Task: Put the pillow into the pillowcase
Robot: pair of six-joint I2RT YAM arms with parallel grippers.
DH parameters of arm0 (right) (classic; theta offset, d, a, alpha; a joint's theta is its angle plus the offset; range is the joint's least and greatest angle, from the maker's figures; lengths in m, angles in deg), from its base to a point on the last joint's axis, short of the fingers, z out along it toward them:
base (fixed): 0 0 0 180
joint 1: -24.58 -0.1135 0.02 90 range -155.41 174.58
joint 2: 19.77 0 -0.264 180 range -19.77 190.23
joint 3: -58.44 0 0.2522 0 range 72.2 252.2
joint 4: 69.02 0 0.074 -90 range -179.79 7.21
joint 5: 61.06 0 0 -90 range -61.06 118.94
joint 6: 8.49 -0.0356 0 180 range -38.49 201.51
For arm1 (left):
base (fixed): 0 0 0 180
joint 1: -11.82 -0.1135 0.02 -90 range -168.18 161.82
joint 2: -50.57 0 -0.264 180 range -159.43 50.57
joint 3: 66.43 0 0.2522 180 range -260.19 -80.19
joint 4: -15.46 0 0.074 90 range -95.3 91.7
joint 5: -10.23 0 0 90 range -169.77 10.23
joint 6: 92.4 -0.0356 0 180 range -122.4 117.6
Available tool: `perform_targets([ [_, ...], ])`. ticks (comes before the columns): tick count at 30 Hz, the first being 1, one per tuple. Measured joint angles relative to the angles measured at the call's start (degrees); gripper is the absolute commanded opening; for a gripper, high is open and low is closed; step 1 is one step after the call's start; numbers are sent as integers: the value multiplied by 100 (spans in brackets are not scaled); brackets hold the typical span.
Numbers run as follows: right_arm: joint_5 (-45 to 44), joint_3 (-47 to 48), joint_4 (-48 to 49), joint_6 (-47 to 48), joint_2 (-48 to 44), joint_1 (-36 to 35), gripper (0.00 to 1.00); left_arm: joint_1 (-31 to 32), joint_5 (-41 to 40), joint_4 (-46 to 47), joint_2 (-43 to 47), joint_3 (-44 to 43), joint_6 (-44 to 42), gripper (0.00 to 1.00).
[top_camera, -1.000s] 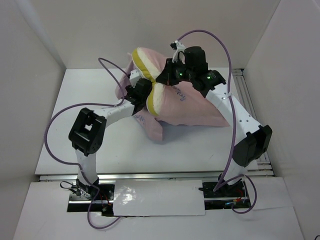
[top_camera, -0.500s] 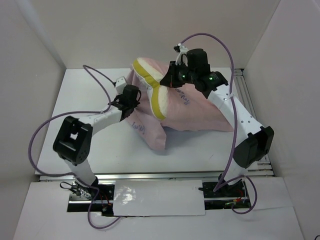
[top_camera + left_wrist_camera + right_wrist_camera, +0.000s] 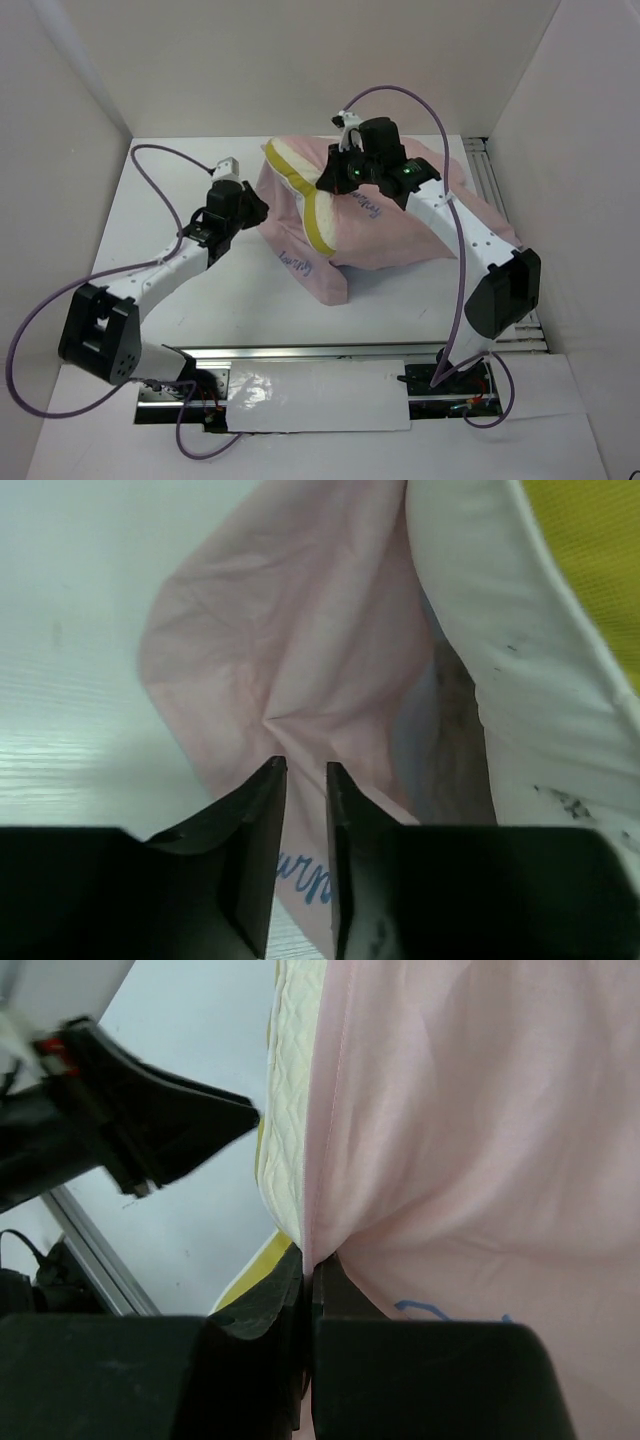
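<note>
The left gripper [image 3: 305, 767] sits just beside the pillowcase [image 3: 400, 225], jaws a crack apart with nothing in them. The pillow [image 3: 297, 170] is partly inside, sticking out the left end above the table [image 3: 260, 290]. Behind it, the right gripper [image 3: 308, 1260] is clamped tight on the pink edge.

A: Background?
B: White table [image 3: 180, 180]. White walls [image 3: 60, 150] on its left, far and right sides.
A: Anything else?
B: Metal rail [image 3: 482, 152] along the table's right edge, second rail [image 3: 300, 352] along its near edge, glossy white sheet [image 3: 310, 395] just in front.
</note>
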Motion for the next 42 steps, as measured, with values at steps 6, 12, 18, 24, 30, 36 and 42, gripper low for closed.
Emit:
perform_targets([
  [6,160,317,-107,22,-9,-17,0,50,531,249,-1255,-328,24,48],
  [12,557,1010,-323,17,-9,-24,0,232,48,70,-1974,-876,-7,54],
  [18,730,1141,-413,13,-9,-59,0,286,44,321,-2212,-1320,-223,0],
  [24,160,1141,-540,101,-4,-140,0,278,195,304,-2194,-1246,-280,0],
  [30,-1720,739,-448,374,181,-745,0,170,179,-42,-144,223,-260,0],
  [36,-3558,275,149,385,1084,-1637,0,129,175,-785,1475,446,-280,0],
  [42,-4653,249,367,-17,1790,-1803,0,68,105,-1770,2225,789,-278,0],
])
